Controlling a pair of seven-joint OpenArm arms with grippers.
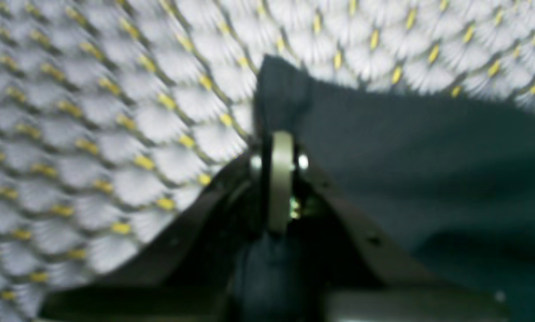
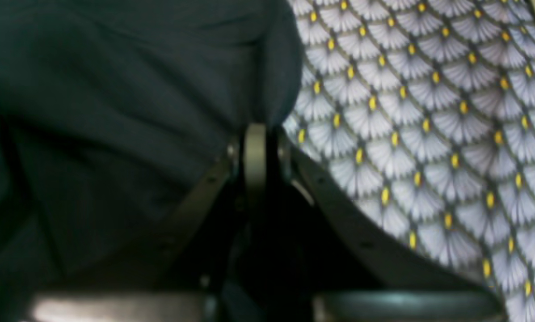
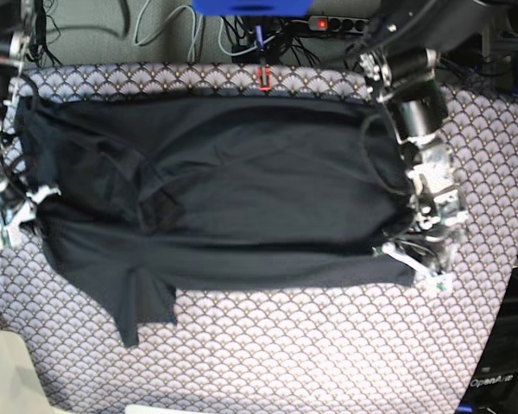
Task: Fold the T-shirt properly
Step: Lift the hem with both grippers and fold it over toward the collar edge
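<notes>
1. While the plain black short-sleeved T-shirt lies spread across the grey scallop-patterned cloth, we see one sleeve trailing toward the near edge.
2. Our left gripper pinches its corner.
3. Our right gripper clamps the opposite edge.

The T-shirt lies spread across the patterned cloth, which covers the table from edge to edge; in the base view the garment occupies the upper and middle portion, with one sleeve projecting toward the near edge at lower left. The left gripper sits at the garment's right edge, and the right gripper at its left edge; cables lie behind the far edge.
</notes>
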